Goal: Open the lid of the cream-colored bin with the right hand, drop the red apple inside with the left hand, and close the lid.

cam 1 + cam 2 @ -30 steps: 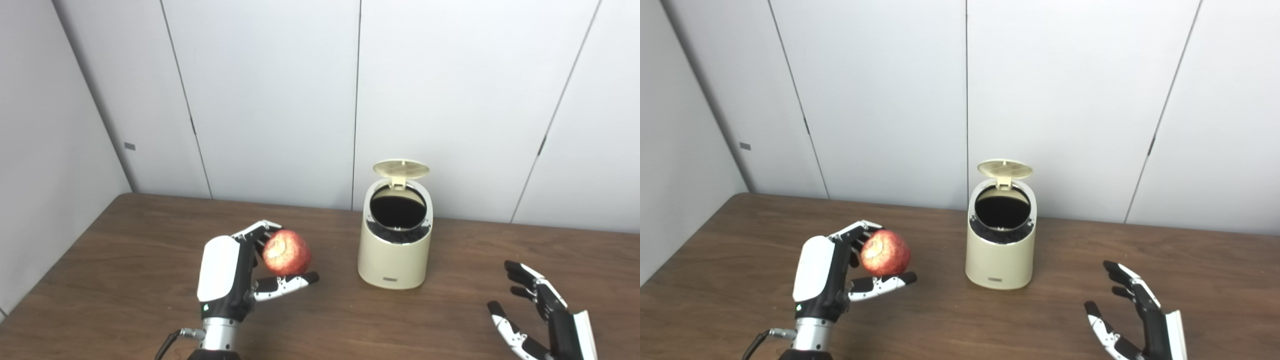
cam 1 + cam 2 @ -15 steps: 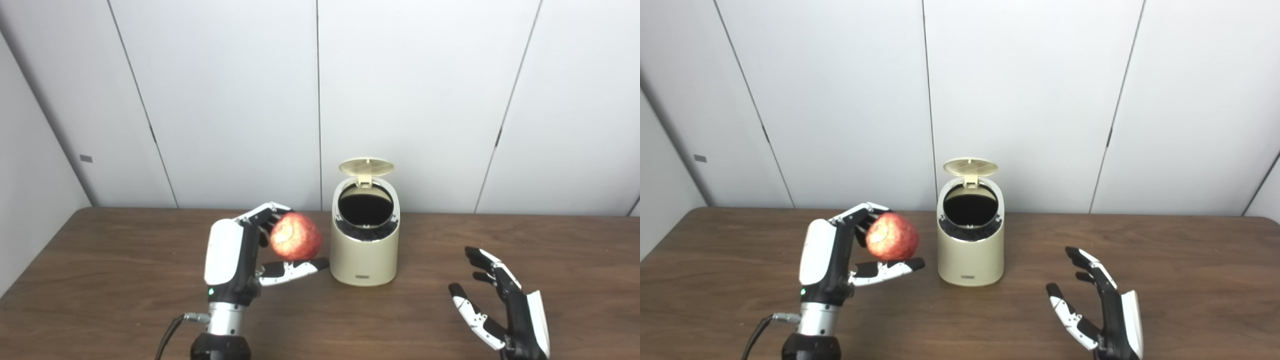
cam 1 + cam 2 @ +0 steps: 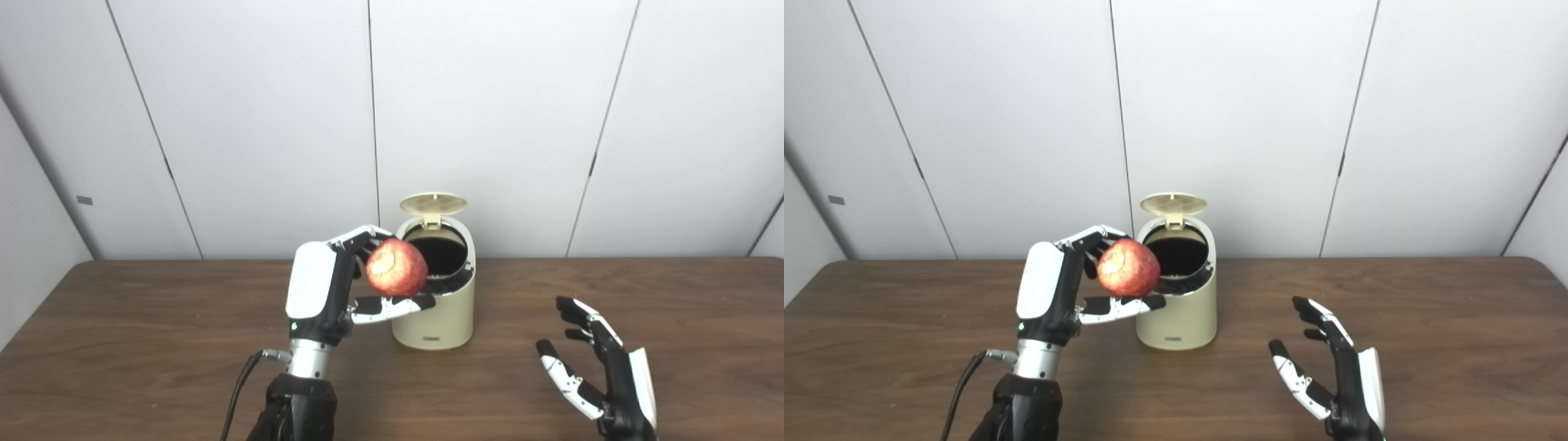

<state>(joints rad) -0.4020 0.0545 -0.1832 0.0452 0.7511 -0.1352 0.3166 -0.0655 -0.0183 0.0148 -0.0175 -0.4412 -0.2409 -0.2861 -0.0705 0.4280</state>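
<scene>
Red apple [image 3: 397,275]: held aloft in left hand [image 3: 323,294], fingers [image 3: 361,236] curled over top, thumb beneath. Apple sat at left rim of cream bin [image 3: 436,306], not yet over opening [image 3: 442,256]; opening lay right of apple. Lid [image 3: 433,203]: up, hinged at back. Bin stood toward worktop [image 3: 122,343] far edge, centre. Right hand [image 3: 603,373]: spread, empty, near front edge, well apart from bin.
</scene>
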